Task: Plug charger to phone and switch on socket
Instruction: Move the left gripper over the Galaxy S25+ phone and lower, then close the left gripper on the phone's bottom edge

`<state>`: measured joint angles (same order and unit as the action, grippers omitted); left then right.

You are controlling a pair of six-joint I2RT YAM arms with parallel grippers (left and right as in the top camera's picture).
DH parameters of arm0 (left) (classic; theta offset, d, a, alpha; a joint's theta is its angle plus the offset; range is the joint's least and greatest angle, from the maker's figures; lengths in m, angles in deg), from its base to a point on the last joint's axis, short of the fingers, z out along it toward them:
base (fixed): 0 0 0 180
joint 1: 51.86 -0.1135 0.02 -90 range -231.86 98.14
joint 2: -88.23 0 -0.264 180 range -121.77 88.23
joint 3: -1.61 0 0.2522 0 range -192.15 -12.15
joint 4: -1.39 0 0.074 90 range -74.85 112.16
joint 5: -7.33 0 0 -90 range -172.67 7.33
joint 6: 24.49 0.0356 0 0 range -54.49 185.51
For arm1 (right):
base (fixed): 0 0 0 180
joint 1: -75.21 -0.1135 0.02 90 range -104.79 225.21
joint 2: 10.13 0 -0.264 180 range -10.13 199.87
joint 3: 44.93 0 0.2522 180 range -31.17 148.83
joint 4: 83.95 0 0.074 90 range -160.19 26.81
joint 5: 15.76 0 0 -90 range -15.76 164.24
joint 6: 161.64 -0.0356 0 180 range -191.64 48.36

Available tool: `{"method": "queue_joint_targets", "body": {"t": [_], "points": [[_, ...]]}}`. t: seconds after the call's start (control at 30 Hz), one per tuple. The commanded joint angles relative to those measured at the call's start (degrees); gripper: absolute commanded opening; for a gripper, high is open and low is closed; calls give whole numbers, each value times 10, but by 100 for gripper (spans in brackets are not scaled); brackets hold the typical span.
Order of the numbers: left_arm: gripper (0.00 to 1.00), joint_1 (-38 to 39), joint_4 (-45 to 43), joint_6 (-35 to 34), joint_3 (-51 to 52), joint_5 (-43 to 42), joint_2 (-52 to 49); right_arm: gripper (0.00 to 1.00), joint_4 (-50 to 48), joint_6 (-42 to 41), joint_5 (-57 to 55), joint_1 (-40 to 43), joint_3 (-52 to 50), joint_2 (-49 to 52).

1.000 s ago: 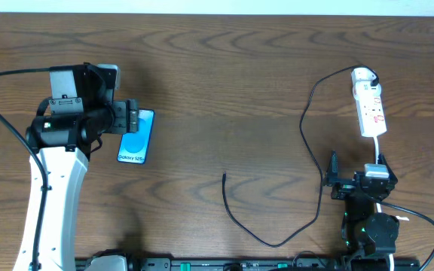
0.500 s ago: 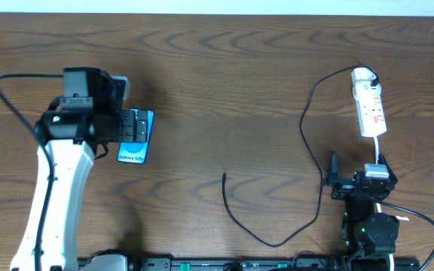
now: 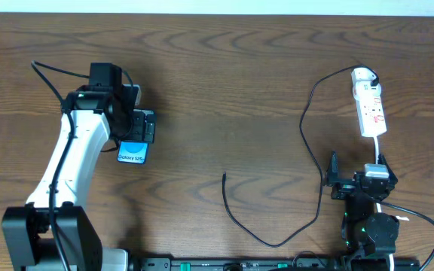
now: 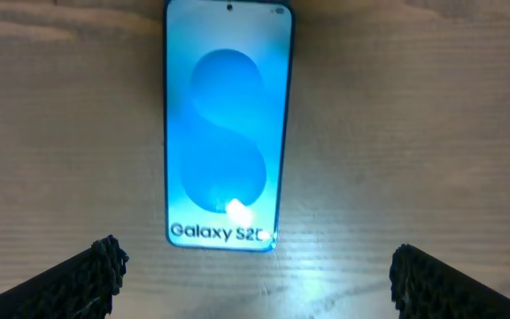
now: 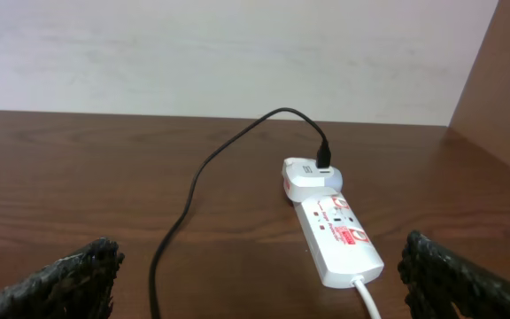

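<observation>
Overhead, a slim rectangular phone (image 3: 132,153) with a glossy blue screen is seen flat on the brown wood-grain table (image 3: 224,75), its upper part covered by the left gripper (image 3: 143,128). In the left wrist view, the ridged black fingertips (image 4: 87,275) are held wide apart, and the phone's lower edge lies between them, untouched. The right gripper (image 5: 259,288) is likewise spread. The oblong white socket (image 5: 339,235) and thin black charger (image 5: 193,190) lie well ahead of it.
</observation>
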<state>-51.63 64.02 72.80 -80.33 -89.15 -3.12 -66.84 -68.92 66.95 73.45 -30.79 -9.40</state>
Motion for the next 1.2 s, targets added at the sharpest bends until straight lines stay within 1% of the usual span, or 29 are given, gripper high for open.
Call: {"method": "queue_joint_targets", "body": {"t": [0.0,0.17,0.37,0.53,0.7,1.17], "points": [[98,2,-5,-7,-12,12,-16,99,2,1,0,-5,-1,-3],[98,2,-14,11,-12,14,-47,99,2,1,0,-5,-1,-3],[98,2,-24,11,-11,33,-92,99,2,1,0,-5,-1,-3],[98,2,-42,13,-11,34,-114,99,2,1,0,-5,-1,-3],[98,2,-66,19,-4,44,-116,99,2,1,0,-5,-1,-3],[98,2,-76,21,-3,44,-118,99,2,1,0,-5,-1,-3]]}}
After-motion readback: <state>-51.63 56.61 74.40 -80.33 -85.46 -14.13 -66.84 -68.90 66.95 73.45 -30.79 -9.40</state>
